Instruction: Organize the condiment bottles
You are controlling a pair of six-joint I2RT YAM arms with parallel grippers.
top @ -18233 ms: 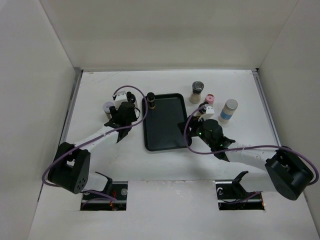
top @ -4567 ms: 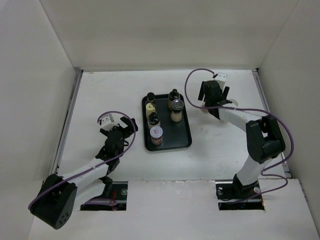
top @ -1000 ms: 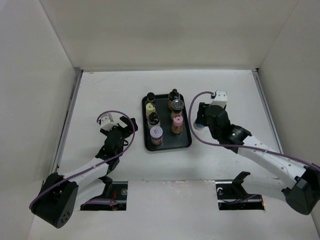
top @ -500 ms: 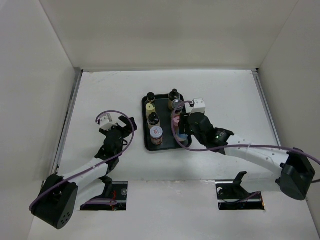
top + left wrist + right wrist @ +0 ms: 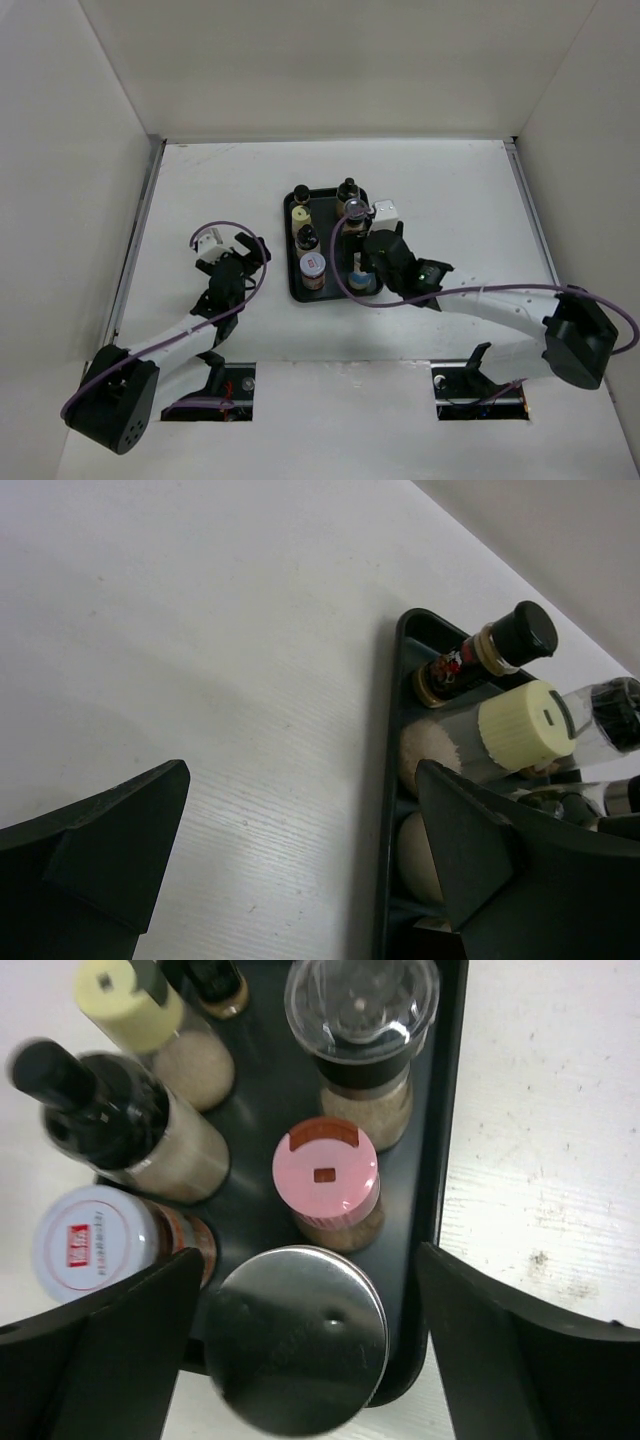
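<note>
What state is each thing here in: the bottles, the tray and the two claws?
Tray: flat on the table, loaded.
Right claw: open.
Left claw: open, empty.
Silver-lid jar: upright on the tray, standing free between the right claw's fingers.
Pink-cap bottle: upright on the tray, cap shut.

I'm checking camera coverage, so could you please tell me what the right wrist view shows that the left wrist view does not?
Only the right wrist view: the pink-capped bottle and the silvery-lidded jar, seen from above between the fingers of the open right gripper. Only the left wrist view: the open left gripper, holding nothing, over the table beside the black tray. Both: that tray and the yellow-capped bottle.
</note>
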